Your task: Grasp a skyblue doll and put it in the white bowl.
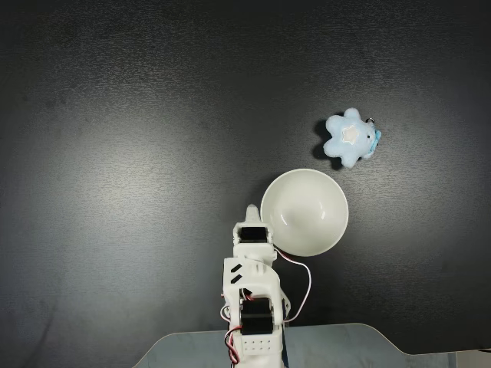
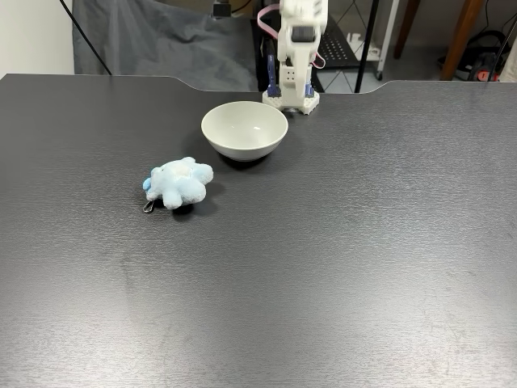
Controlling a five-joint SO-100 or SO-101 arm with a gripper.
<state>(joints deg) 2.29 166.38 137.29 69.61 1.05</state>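
nothing done yet: doll on the table, bowl empty

taking the white bowl (image 1: 304,212) as the landmark and reading one fixed view from left to right: the folded arm (image 1: 252,295) sits just left of and below the bowl, its gripper (image 1: 251,209) tucked in close beside the bowl's left rim. whether its fingers are apart or together i cannot tell from here. the bowl itself holds nothing. up and to the right of the bowl, near but not touching it, lies the skyblue doll (image 1: 350,138) on the dark table (image 1: 115,153).

in the other fixed view the order flips: the doll (image 2: 179,182) lies left of and in front of the bowl (image 2: 244,129), with the arm (image 2: 296,48) behind the bowl.

judging from this, the whole task remains: reach, grasp, carry, release.
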